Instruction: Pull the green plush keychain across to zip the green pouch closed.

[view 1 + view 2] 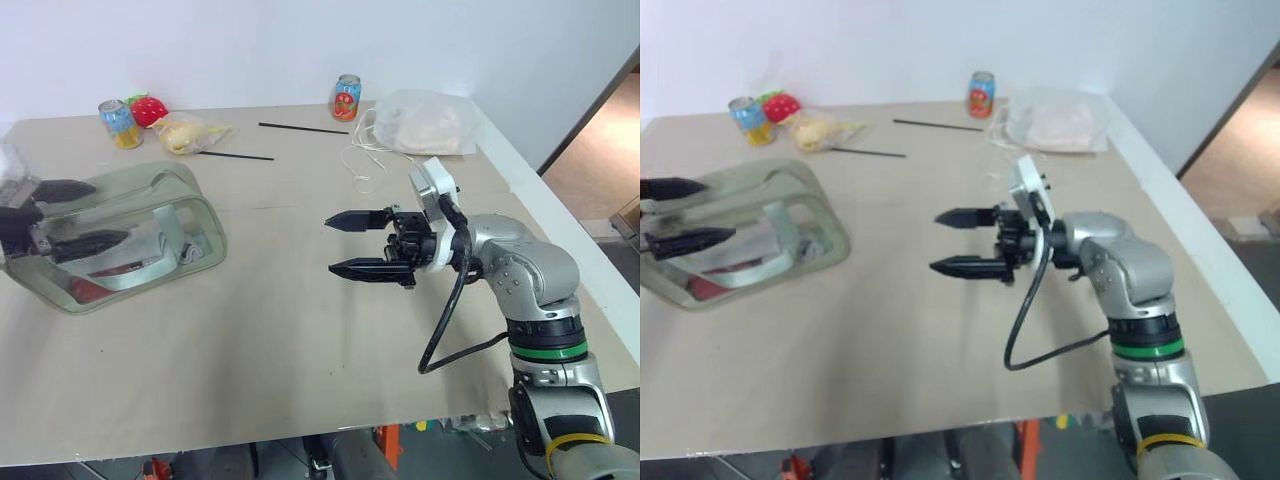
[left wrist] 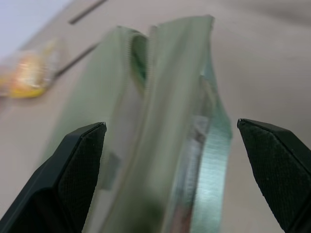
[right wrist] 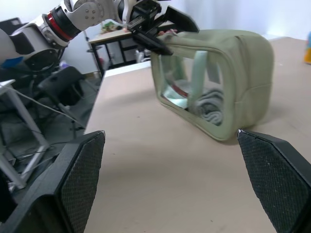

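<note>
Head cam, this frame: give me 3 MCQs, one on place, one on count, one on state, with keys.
1. Where does the green pouch lie on the table?
A. On the robot's left side
B. On the far right corner
C. Against the drawstring bag

2. How many drink cans stand along the far edge?
A. One
B. Two
C. Four

3. How is the right gripper?
A. Shut on a can
B. Shut on the pouch strap
C. Open, holding nothing

Answers:
1 A: the pouch sits by the left gripper, well apart from the white drawstring bag at the far right.
2 B: one can stands beside the red plush toy, another can near the drawstring bag.
3 C: its two black fingers stand apart over bare table, with nothing between them.
</note>
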`<state>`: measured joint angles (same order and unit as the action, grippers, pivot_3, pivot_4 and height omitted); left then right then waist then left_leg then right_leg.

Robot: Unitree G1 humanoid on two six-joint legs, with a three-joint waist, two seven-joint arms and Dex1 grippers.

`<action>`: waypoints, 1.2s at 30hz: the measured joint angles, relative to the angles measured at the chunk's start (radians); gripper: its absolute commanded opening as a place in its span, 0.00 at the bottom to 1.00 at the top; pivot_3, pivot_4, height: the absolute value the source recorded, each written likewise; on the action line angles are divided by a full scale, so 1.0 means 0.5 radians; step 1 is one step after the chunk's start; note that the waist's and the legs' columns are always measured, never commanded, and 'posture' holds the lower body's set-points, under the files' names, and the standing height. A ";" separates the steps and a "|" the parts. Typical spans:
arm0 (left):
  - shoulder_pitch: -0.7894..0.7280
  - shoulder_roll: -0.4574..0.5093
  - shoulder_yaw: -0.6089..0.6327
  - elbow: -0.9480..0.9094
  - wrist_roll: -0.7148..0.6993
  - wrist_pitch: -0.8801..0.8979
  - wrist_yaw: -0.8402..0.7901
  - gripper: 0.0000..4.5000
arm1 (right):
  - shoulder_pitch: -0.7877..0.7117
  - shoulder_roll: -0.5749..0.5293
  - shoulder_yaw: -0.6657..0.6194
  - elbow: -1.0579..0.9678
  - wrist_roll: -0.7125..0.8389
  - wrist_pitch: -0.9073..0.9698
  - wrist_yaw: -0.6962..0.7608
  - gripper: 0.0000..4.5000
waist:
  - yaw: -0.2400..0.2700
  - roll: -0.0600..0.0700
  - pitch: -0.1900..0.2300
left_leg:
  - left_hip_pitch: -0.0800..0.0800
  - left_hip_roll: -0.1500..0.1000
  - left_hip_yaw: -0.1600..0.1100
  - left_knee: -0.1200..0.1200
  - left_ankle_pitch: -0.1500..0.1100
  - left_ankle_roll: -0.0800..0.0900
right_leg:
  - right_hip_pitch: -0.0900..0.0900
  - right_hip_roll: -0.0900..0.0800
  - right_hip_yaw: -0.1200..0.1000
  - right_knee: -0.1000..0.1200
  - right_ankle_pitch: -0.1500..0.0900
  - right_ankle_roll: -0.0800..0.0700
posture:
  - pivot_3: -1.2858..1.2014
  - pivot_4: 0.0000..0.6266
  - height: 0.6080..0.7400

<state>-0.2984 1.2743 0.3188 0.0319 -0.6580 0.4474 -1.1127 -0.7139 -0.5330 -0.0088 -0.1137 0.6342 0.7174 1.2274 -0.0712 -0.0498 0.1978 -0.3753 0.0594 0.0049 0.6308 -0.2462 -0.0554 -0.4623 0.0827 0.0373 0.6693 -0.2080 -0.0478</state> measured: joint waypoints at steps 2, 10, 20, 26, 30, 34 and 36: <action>-0.103 -0.008 -0.089 0.009 0.022 0.030 -0.049 1.00 | -0.031 -0.001 -0.065 -0.001 0.064 0.016 -0.051 1.00 | -0.002 0.000 0.000 | -0.001 -0.001 0.000 0.002 0.000 0.000 | 0.000 0.000 0.001 0.001 0.000 0.000 | 0.52 0.24 1.00; -0.268 -0.029 -0.294 0.091 0.160 0.104 -0.217 1.00 | -0.051 -0.014 -0.203 -0.068 0.268 0.078 -0.154 1.00 | -0.002 -0.001 0.000 | 0.000 -0.001 0.001 0.006 -0.001 0.001 | 0.000 0.002 0.004 0.009 0.000 0.000 | 0.52 0.24 1.00; -0.393 -0.110 -0.397 0.159 0.300 0.078 -0.385 1.00 | -0.007 -0.025 -0.195 -0.105 0.293 0.072 -0.205 1.00 | -0.003 -0.002 -0.001 | 0.000 -0.003 0.007 0.012 0.001 0.003 | 0.002 0.002 0.010 0.025 0.000 0.001 | 0.52 0.24 1.00; -0.456 -0.170 -0.409 0.167 0.359 0.078 -0.386 1.00 | -0.005 -0.031 -0.161 -0.106 0.292 0.068 -0.209 1.00 | -0.003 -0.002 -0.001 | 0.000 -0.002 0.007 0.012 0.002 0.003 | 0.002 0.003 0.011 0.027 0.000 0.001 | 0.52 0.24 1.00; -0.476 -0.203 -0.408 0.185 0.387 0.081 -0.356 1.00 | -0.004 -0.037 -0.144 -0.106 0.289 0.049 -0.210 1.00 | -0.003 -0.002 -0.001 | 0.000 -0.002 0.007 0.012 0.002 0.003 | 0.002 0.003 0.011 0.027 0.000 0.001 | 0.52 0.24 1.00; -0.472 -0.212 -0.403 0.183 0.397 0.083 -0.360 1.00 | -0.004 -0.041 -0.135 -0.105 0.287 0.039 -0.210 1.00 | -0.003 -0.002 -0.001 | 0.000 -0.002 0.008 0.013 0.002 0.003 | 0.002 0.002 0.012 0.027 0.000 0.001 | 0.52 0.24 1.00; -0.455 -0.212 -0.394 0.180 0.397 0.083 -0.360 1.00 | -0.004 -0.042 -0.132 -0.105 0.285 0.035 -0.211 1.00 | -0.003 -0.002 -0.001 | 0.000 -0.002 0.008 0.013 0.002 0.003 | 0.002 0.003 0.012 0.027 0.000 0.001 | 0.52 0.24 1.00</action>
<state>-0.5261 1.1682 0.1219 0.1219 -0.4597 0.4888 -1.2928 -0.7159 -0.5540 -0.0746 -0.1664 0.7767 0.7350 1.1220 -0.0728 -0.0508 0.1972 -0.3752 0.0582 0.0090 0.6371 -0.2454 -0.0538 -0.4612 0.0839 0.0434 0.6826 -0.2078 -0.0474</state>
